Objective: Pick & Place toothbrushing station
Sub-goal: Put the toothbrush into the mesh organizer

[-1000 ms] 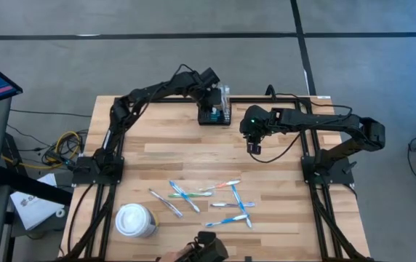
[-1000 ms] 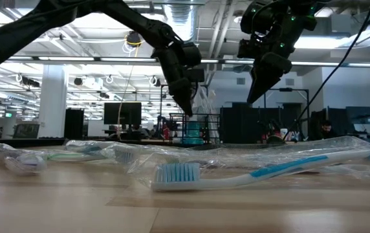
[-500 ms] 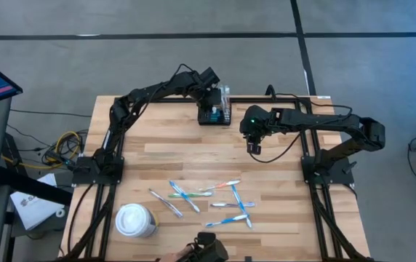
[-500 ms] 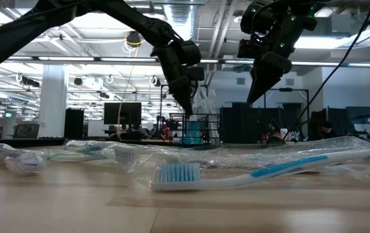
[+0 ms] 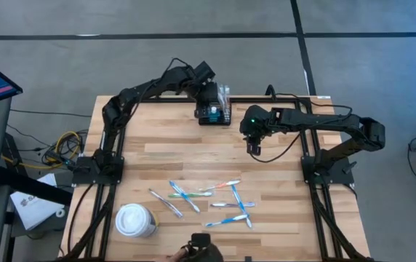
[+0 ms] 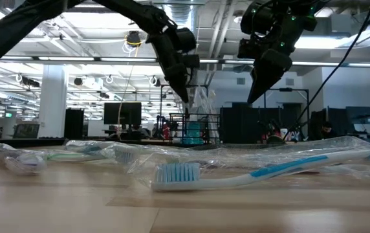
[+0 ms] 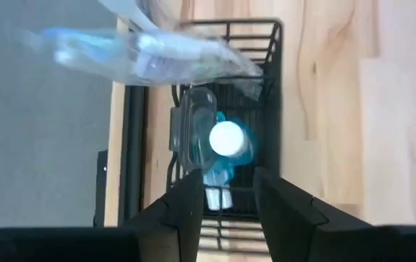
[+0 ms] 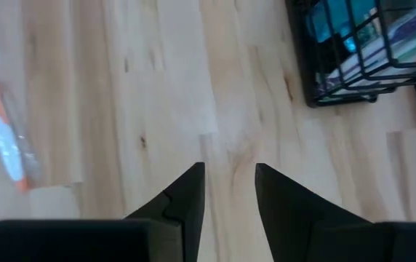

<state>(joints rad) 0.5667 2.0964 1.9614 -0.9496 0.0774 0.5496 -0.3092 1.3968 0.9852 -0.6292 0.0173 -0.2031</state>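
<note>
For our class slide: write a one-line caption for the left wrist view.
Left tool, empty, hovers above the black wire organiser holding a wrapped toothbrush.

No readable text or labels anywhere.

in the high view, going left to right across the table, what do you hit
white lidded cup → black wire-mesh organiser under the left gripper → right gripper

We see bare bench (image 5: pixel 164 149) across the middle; wrapped toothbrushes (image 5: pixel 208 200) and a cup (image 5: pixel 135 220) crowd six o'clock, the station (image 5: pixel 215 113) blocks twelve.
</note>
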